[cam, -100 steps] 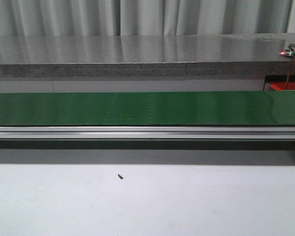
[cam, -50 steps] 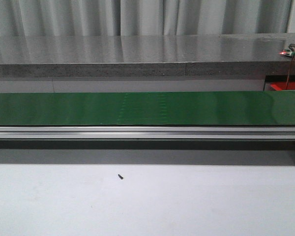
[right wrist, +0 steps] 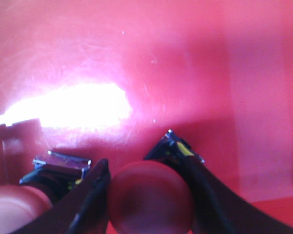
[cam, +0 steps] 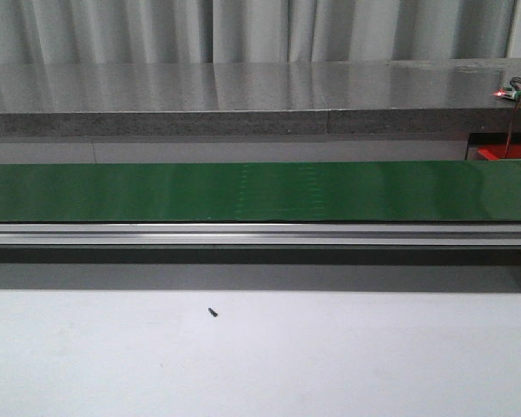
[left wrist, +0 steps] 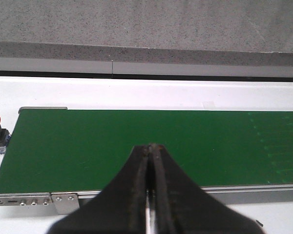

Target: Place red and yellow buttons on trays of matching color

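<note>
Red button (right wrist: 149, 197) clamped in right gripper (right wrist: 149, 195), low over red tray (right wrist: 195, 63) for matching drop; left gripper (left wrist: 151, 161) closed, empty, waiting above green belt (left wrist: 136, 141).

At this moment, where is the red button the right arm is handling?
In the right wrist view, the red button sits between the right gripper jaws, just above the red tray.
</note>
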`<action>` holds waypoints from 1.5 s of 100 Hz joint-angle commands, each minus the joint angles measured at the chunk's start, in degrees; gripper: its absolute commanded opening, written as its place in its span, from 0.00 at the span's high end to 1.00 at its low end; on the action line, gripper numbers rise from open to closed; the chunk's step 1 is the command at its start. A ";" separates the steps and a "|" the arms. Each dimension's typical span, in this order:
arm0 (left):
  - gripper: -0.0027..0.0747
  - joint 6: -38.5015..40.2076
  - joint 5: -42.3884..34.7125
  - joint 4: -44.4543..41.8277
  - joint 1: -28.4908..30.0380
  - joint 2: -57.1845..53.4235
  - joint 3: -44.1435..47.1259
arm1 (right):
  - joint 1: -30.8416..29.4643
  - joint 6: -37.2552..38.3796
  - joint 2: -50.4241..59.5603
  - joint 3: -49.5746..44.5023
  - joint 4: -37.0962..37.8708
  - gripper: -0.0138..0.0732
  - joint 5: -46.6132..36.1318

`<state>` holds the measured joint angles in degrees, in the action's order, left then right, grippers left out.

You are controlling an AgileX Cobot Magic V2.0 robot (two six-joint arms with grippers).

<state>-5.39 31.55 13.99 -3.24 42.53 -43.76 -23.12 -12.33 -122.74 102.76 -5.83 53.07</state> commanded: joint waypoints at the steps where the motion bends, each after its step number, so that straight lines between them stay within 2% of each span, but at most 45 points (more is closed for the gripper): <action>1: 0.99 0.00 -4.50 0.84 -0.61 -0.28 -1.64 | -0.29 0.00 3.17 1.73 -0.45 0.60 -1.69; 17: 0.99 0.00 -4.50 0.84 -0.61 -0.28 -1.64 | -0.29 0.00 3.11 1.73 -0.45 0.56 -1.70; 35: 0.99 0.00 -4.50 0.84 -0.61 -0.28 -1.64 | -0.29 0.00 3.11 1.73 -0.45 0.32 -1.15; 41: 0.99 0.00 -4.50 0.84 -0.61 -0.28 -1.64 | -0.29 0.00 3.11 1.73 -0.45 0.29 -1.02; 114: 0.99 0.00 -4.39 0.84 -0.61 -0.28 -1.64 | -1.74 0.00 9.87 1.80 1.59 0.29 1.50; 119: 0.99 0.00 -4.16 0.84 -0.61 -0.28 -1.64 | -1.74 0.00 10.73 1.80 1.30 0.31 1.97; 126: 0.99 0.00 -4.18 0.84 -0.61 -0.28 -1.64 | -1.74 0.00 11.86 1.80 0.33 0.38 2.81; 138: 0.99 0.00 -4.39 0.84 -0.61 -0.28 -1.64 | -1.74 0.00 14.10 1.60 -1.38 0.62 4.01; 139: 0.99 0.00 -4.39 0.84 -0.61 -0.28 -1.64 | -1.74 0.00 14.43 1.60 -1.70 0.66 4.16; 150: 0.99 0.00 -4.39 0.84 -0.61 -0.28 -1.64 | -1.25 -0.05 16.71 1.39 -4.50 0.86 4.96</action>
<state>-5.39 31.45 13.99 -3.24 42.53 -43.76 -24.59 -12.19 -111.47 102.84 -7.95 58.77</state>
